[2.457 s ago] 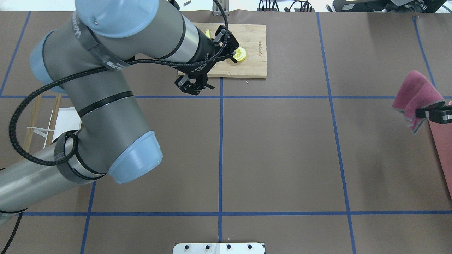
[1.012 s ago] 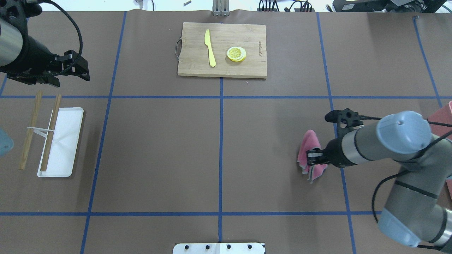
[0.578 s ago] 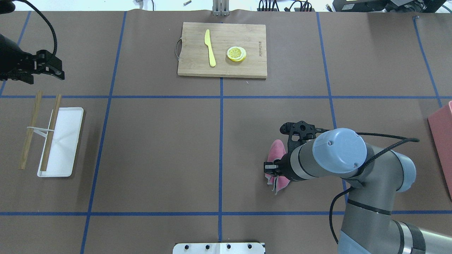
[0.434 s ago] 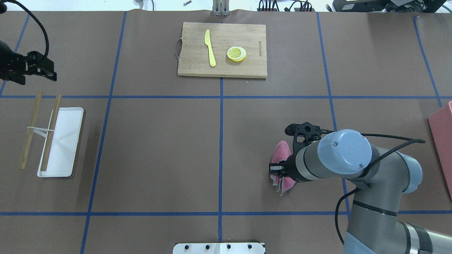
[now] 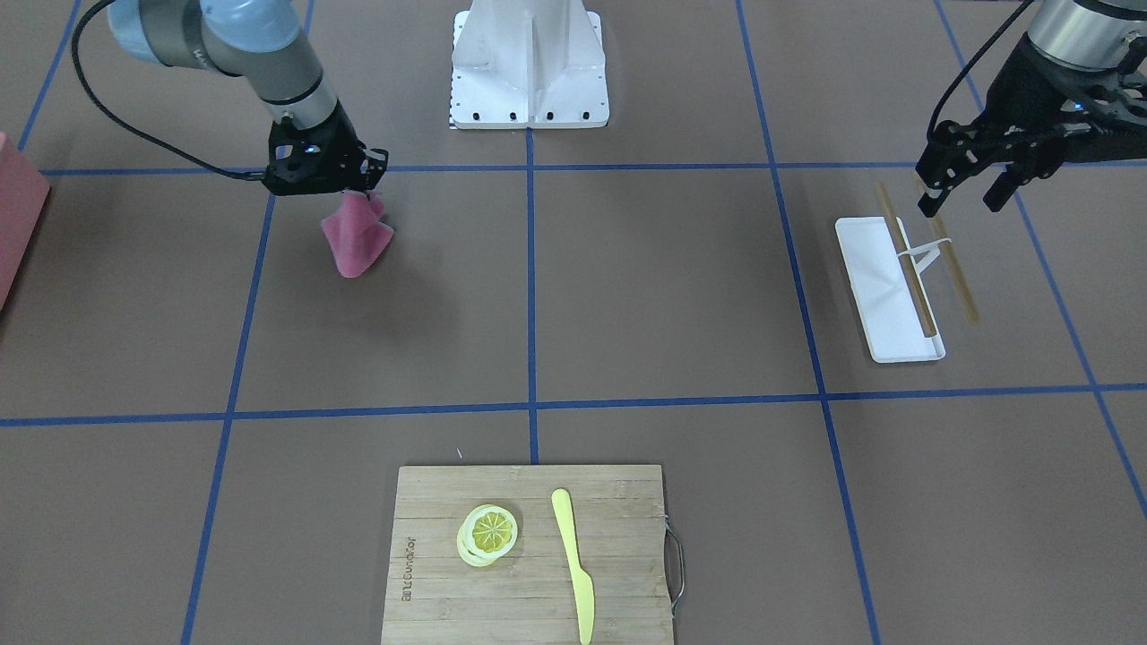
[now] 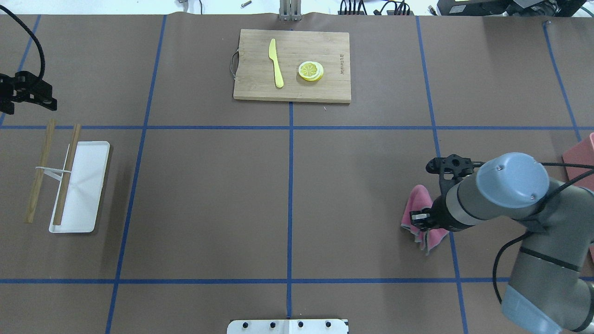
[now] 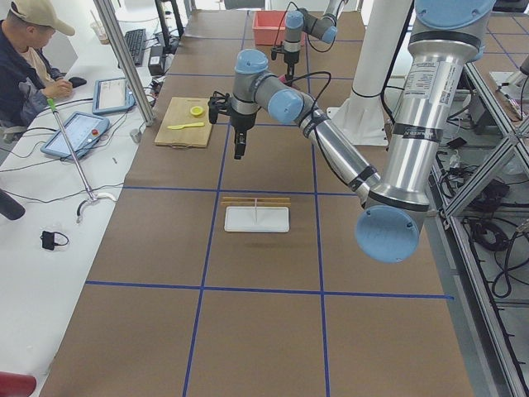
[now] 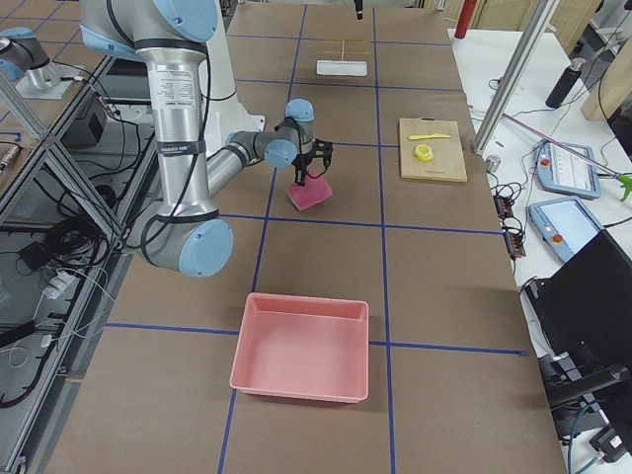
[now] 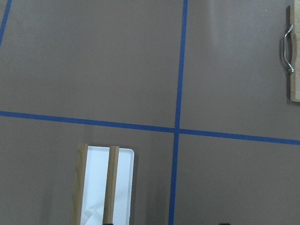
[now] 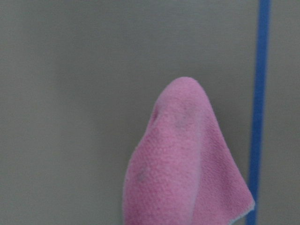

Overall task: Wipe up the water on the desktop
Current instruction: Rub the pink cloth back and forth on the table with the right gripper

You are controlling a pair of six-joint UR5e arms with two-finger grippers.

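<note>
The desktop (image 6: pixel 209 199) is a matte brown surface with a grid of blue tape lines; I see no water on it. My right gripper (image 6: pixel 419 218) is shut on a pink cloth (image 6: pixel 414 203) in the right-hand part of the desktop, beside a blue line. In the front-facing view the cloth (image 5: pixel 356 237) hangs from the gripper (image 5: pixel 357 184) down to the surface. It shows in the lower middle of the right wrist view (image 10: pixel 183 164). My left gripper (image 5: pixel 961 197) is open and empty above the far left of the desktop, also shown in the overhead view (image 6: pixel 28 90).
A bamboo cutting board (image 6: pixel 325 90) with a yellow knife (image 6: pixel 276 62) and lemon slices (image 6: pixel 311 71) lies at the back centre. A white tray (image 6: pixel 86 185) with wooden chopsticks (image 6: pixel 39 171) lies at the left. A pink bin (image 8: pixel 301 346) stands at the right end.
My right gripper swept the cloth leftward toward the middle, then back to the right over the last half second. My left arm withdrew from the cutting board to the far left.
</note>
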